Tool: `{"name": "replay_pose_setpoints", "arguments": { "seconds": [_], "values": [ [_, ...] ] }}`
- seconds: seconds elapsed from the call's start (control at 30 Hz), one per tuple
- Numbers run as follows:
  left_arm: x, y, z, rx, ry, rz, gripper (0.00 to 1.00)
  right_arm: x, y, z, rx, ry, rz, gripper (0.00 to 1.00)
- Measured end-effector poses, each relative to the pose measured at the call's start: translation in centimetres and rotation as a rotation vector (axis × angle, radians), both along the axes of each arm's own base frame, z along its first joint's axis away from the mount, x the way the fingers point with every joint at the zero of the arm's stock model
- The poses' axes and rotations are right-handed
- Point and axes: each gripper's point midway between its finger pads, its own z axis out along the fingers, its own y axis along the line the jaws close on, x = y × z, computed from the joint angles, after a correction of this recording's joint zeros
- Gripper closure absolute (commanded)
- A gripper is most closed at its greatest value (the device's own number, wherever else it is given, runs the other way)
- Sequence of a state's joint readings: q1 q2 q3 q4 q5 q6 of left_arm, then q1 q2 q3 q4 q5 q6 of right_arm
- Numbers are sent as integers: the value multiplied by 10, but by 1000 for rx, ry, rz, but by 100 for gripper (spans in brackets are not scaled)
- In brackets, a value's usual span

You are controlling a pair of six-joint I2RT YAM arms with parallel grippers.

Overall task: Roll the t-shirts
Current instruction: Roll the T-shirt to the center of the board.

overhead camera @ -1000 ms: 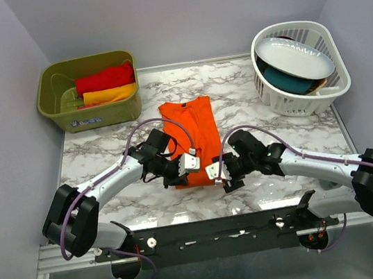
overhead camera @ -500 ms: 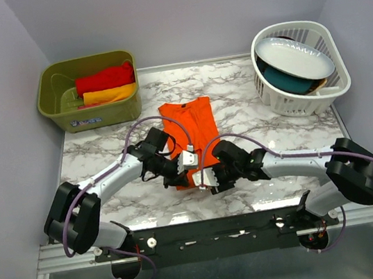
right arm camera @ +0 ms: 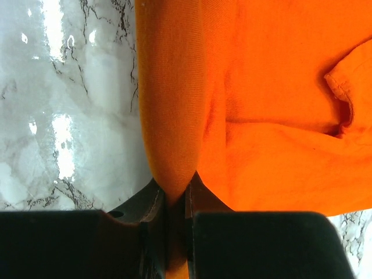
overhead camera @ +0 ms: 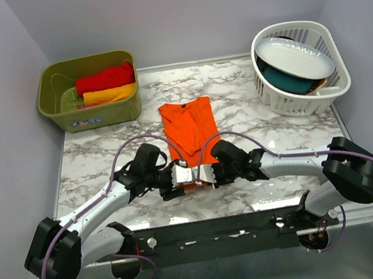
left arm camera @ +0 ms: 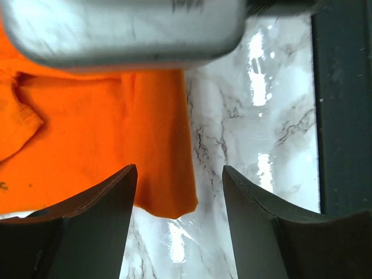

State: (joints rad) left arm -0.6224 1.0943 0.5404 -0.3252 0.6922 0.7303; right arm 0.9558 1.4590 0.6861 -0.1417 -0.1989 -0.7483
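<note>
The vivid orange t-shirt (overhead camera: pixel 188 126) lies folded into a long strip on the marble table (overhead camera: pixel 104 152), collar end far from me. My left gripper (overhead camera: pixel 180 177) is at its near left corner; in the left wrist view that gripper (left arm camera: pixel 179 171) is open, with the shirt's corner (left arm camera: pixel 165 197) lying loose between the fingers (left arm camera: pixel 93 226). My right gripper (overhead camera: pixel 206 174) is at the near hem, and in the right wrist view it (right arm camera: pixel 173 185) is shut on a pinched fold of the orange t-shirt (right arm camera: pixel 171 128). A red t-shirt (overhead camera: pixel 103 77) and a yellow-orange t-shirt (overhead camera: pixel 109 93) lie in the bin.
An olive-green bin (overhead camera: pixel 62 109) stands at the back left. A white laundry basket (overhead camera: pixel 293 99) with a white dish (overhead camera: pixel 295 54) and a teal dish (overhead camera: pixel 287 81) stands at the back right. The table's near edge and metal rail (overhead camera: pixel 214 230) run just in front of both grippers.
My left gripper has opened at the orange shirt's near corner. My right gripper has slid left onto the near hem and shut on it.
</note>
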Motion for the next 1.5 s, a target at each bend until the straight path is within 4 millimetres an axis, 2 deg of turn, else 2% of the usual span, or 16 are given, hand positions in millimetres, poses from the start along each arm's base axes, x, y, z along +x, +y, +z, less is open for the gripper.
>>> {"name": "replay_pose_setpoints", "arguments": {
  "seconds": [0.13,0.23,0.27,0.33,0.37,0.47,0.67,0.8,0.9,1.1,1.37,1.5],
  "values": [
    [5,2,-16,35,-18,20,32,0,0,0,2,6,-7,85],
    [6,3,-29,66,-1,26,44,0,0,1,3,10,-12,84],
    [7,3,-32,74,7,28,54,-2,-1,0,-5,16,-14,84],
    [8,3,-37,88,28,29,63,-4,-6,-4,-23,35,-23,83],
    [8,2,-38,93,36,26,71,-4,-8,-5,-30,42,-30,84],
    [9,-1,-35,99,98,13,82,-6,-12,-6,-44,64,-40,83],
    [9,-1,-20,104,236,-12,95,-20,-9,5,-37,181,16,84],
    [6,-1,-8,114,311,-51,98,-23,-12,17,-38,321,54,85],
    [12,0,-2,125,390,-66,99,-20,-14,22,-43,447,82,86],
    [15,5,-4,141,560,-70,100,-13,-14,21,-65,682,147,87],
    [19,15,-9,134,681,-4,100,-11,-7,21,-81,857,228,87],
    [28,16,-17,134,722,41,88,-2,-6,13,-91,902,235,87]
  ]
}}
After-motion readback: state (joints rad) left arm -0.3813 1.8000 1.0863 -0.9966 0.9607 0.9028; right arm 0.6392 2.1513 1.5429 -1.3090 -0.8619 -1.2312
